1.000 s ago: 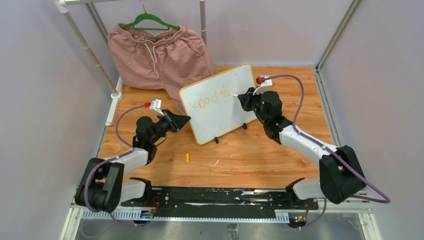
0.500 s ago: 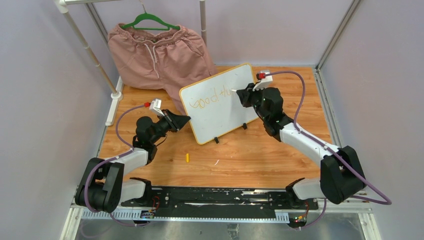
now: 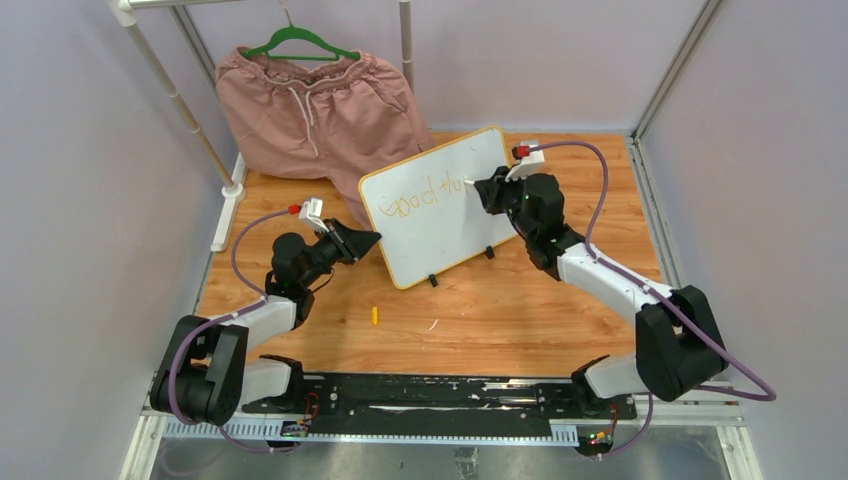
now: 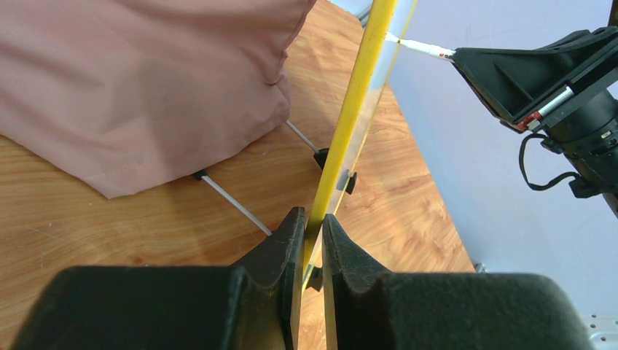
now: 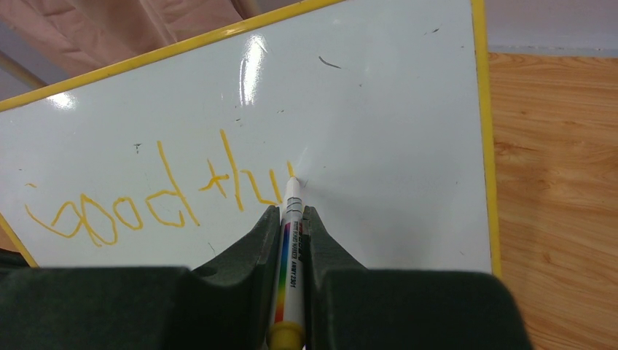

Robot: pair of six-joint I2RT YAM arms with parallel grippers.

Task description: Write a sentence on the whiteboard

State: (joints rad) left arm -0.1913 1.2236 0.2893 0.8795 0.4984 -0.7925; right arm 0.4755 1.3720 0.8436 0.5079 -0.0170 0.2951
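Whiteboard (image 3: 445, 235) edge clamped by left gripper (image 4: 312, 220); bare white right of marker (image 5: 290, 244).

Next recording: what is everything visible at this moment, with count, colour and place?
whiteboard: 1, white with yellow frame, propped up mid-table
sentence: 1 unfinished line, orange, upper part of whiteboard
marker: 1, white with rainbow label, tip on whiteboard at the line's end
shorts: 1, pink, hung at far left
hanger: 1, green, holding shorts
rack: 1, white poles, far left
yellow piece: 1, yellow, on table near side of whiteboard
scrap: 1, white, right of yellow piece
table: 1, wood
left gripper: 1, black, clamped on whiteboard's edge
right gripper: 1, black, holding marker
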